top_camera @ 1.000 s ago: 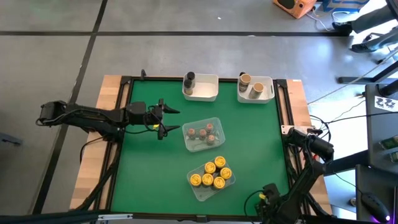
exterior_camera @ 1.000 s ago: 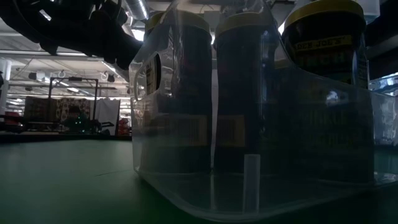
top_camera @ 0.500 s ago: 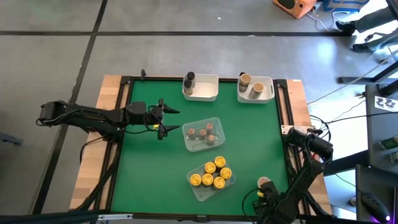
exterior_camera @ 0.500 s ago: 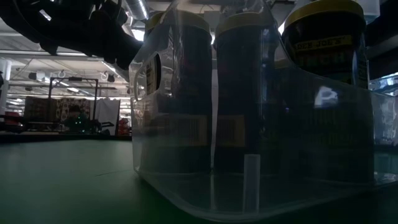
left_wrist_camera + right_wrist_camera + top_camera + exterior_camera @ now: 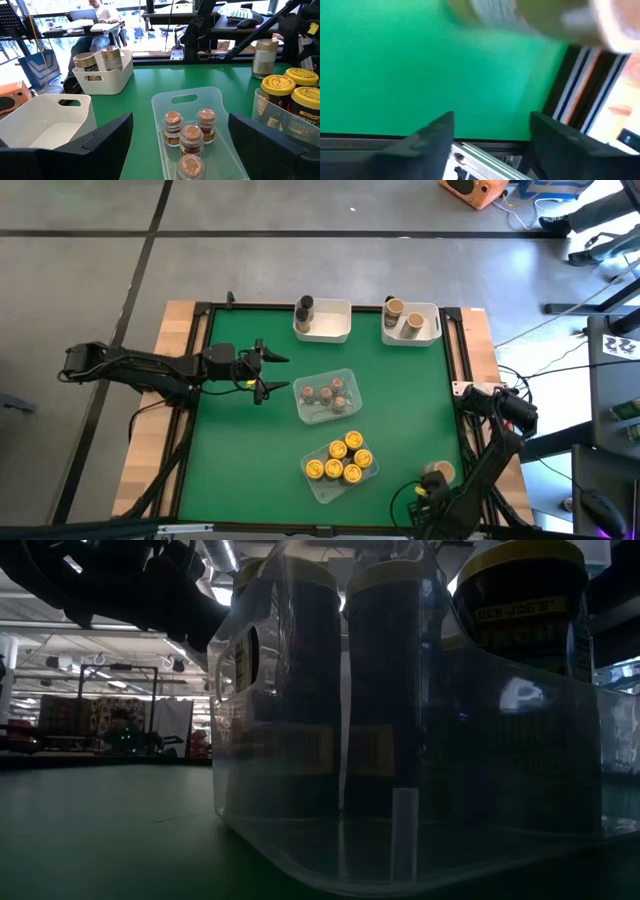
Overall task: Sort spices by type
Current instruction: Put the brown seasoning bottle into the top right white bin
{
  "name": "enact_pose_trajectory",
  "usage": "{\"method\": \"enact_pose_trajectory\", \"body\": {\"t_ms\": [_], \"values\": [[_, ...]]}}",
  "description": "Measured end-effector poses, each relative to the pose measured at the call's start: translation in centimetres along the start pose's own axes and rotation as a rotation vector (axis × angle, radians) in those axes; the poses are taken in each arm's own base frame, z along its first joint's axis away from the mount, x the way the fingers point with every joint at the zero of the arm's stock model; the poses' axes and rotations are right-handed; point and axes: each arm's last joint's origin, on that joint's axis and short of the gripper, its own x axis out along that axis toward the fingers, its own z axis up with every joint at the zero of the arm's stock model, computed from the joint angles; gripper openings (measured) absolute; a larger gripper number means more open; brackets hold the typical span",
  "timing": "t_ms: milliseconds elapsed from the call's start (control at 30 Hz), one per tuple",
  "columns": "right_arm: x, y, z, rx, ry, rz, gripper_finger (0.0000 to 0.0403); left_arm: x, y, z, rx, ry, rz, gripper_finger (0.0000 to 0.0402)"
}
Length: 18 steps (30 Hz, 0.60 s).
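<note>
- The right gripper (image 5: 491,120) is hanging low at the near right corner of the table (image 5: 240,450), to the right of the clear tray (image 5: 318,485) that is holding the yellow-lidded jars (image 5: 345,458). Its fingers are standing wide apart with only green cloth between them.
- A tan-lidded jar (image 5: 437,472) is sitting just ahead of that gripper, near the table's edge and well to the right of the same tray. It is not between the fingers, as far as I can tell.
- The left gripper (image 5: 278,372) is hovering beyond and left of the tray, also spread wide and holding nothing.
- Farther beyond the tray, the reddish-brown-topped jars (image 5: 325,395) are sitting in a second clear tray (image 5: 300,392).
- At the far edge, one white bin (image 5: 325,330) is keeping two black-lidded jars, and the other white bin (image 5: 430,330) is keeping two tan-lidded jars (image 5: 404,314).
- To my eye, the loose jar is heading for that tan bin. The gripper should be centring on the jar body and closing squarely, since the jar is so close to the edge.
- Compared with a second ago, the loose jar is newly in sight, and in the last half second it has been shifting rightward, away from the tray. The left arm is unchanged.
</note>
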Motion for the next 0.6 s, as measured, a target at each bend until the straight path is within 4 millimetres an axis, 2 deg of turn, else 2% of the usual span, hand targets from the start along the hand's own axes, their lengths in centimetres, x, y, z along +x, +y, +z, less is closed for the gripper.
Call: {"method": "enact_pose_trajectory", "body": {"t_ms": [167, 300, 400, 600], "values": [[-2.0, -0.7, 1.3, -0.005, -0.007, 0.021, 0.0344, 0.0, 0.0, 0.0, 0.0, 0.0, 0.0, 0.0314], [-3.5, -1.5, 2.0, -0.003, 0.001, 0.038, 0.0392, 0.0, 0.0, -0.1, 0.004, 0.013, -0.001, 0.0314], [-4.4, -2.1, 2.3, -0.007, -0.007, 0.081, 0.039, 0.0, 0.0, -0.2, 0.008, 0.017, -0.002, 0.0314], [-4.8, -2.0, 2.9, 0.011, -0.102, 0.165, 0.0381, 0.0, 0.0, -0.2, 0.009, 0.017, -0.002, 0.0314]]}}
